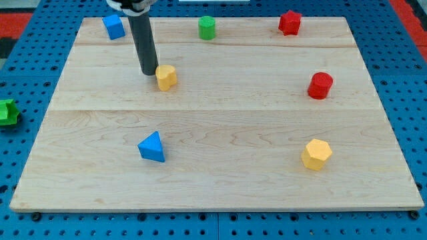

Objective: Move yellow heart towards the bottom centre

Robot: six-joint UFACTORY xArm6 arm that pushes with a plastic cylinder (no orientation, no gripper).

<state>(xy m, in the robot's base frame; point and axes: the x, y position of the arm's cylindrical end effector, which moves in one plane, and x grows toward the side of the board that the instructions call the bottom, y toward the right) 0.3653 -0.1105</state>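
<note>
The yellow heart point(166, 77) lies on the wooden board point(213, 187), left of centre in the upper half. My tip point(147, 72) stands on the board right beside the heart, at its upper left, touching it or nearly so. The dark rod rises from there to the view's top edge.
A blue cube point(114, 27) sits at the top left, a green cylinder point(207, 27) at top centre, a red star point(289, 22) at top right. A red cylinder point(320, 85) is at the right, a yellow hexagon point(316, 154) at bottom right, a blue triangle point(153, 147) at lower left. A green block point(7, 111) lies off the board.
</note>
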